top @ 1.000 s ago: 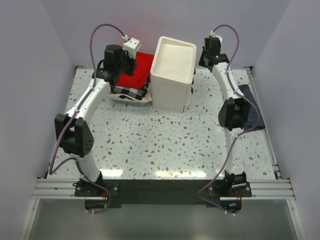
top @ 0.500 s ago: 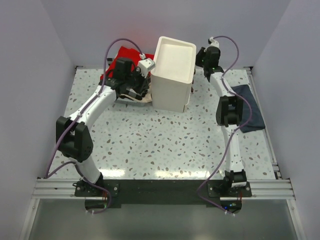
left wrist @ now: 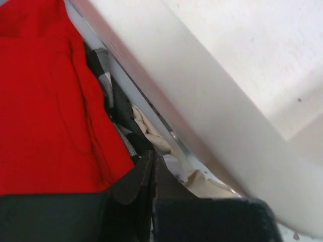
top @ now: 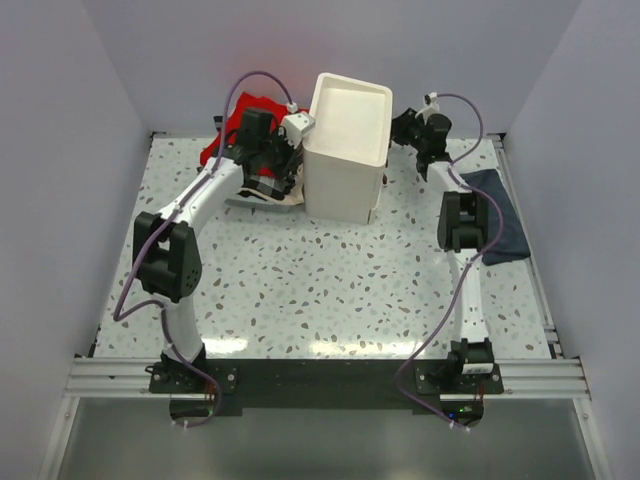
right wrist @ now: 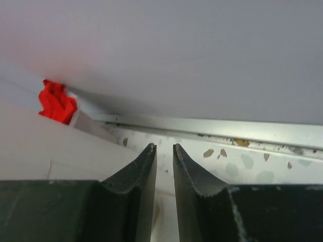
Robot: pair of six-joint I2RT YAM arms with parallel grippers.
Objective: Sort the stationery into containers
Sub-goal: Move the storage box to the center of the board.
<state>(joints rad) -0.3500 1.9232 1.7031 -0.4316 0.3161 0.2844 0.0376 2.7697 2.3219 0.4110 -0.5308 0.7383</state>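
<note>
Left claw (left wrist: 153,157), right claw (right wrist: 164,147), one box (top: 340,188)

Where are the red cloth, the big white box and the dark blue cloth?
red cloth (left wrist: 50,101): left wrist view, middle of the red fabric.
white box (top: 347,135): top external view, on its flat top.
dark blue cloth (top: 508,220): top external view, on its bare right half.

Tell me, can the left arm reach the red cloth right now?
Probably yes. The left gripper sits right by the red cloth, next to the white drawer box, and nothing lies between them. Its jaws are shut, so it would need to open first to grab it.
</note>
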